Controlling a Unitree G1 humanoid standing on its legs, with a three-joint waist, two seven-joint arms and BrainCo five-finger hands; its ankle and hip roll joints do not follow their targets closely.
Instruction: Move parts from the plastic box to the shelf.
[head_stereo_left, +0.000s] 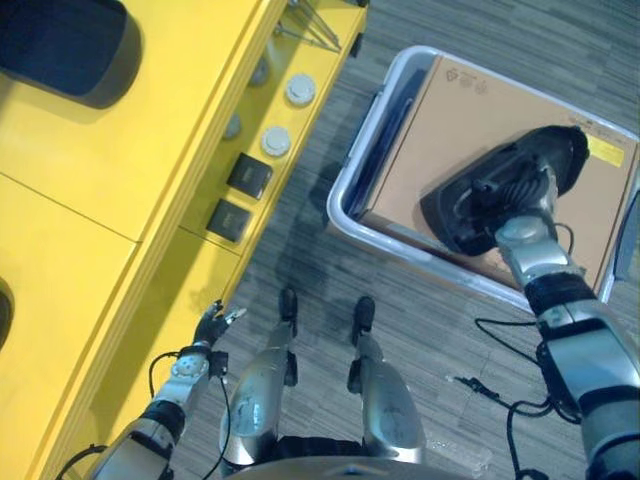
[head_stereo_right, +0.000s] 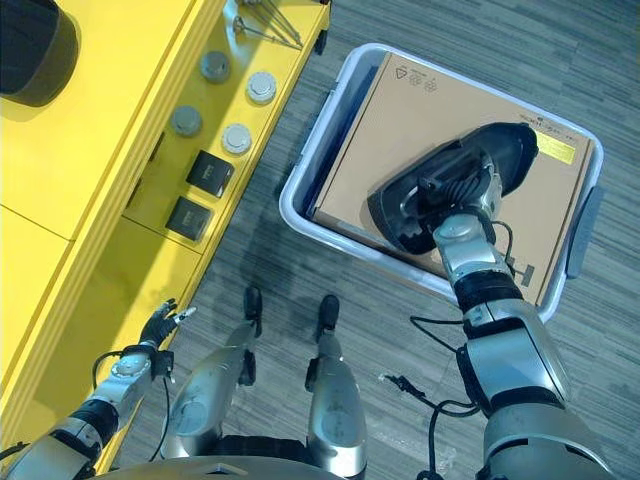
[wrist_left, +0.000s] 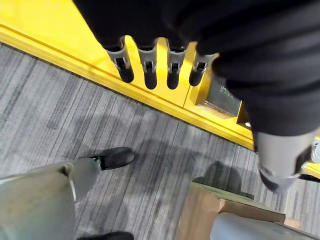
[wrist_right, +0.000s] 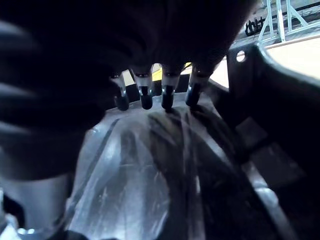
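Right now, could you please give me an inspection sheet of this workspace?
surface: grey striped floor; yellow shelf on the robot's left.
job's things: white plastic box on floor, brown cardboard inside; large black moulded part above it; round grey discs and black square blocks on shelf.
clutter: thin metal rods, dark rounded object on shelf.
robot hands: left robot hand open beside shelf edge; right robot hand at black part, grasp unclear.
cables: black cables along both arms.
surroundings: pale metal frame in the background.

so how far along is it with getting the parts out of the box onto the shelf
Done: round parts and dark square parts lie on the yellow shelf. In hand: the right hand is at a large black part over the plastic box. Left: shelving it. The left hand hangs open.
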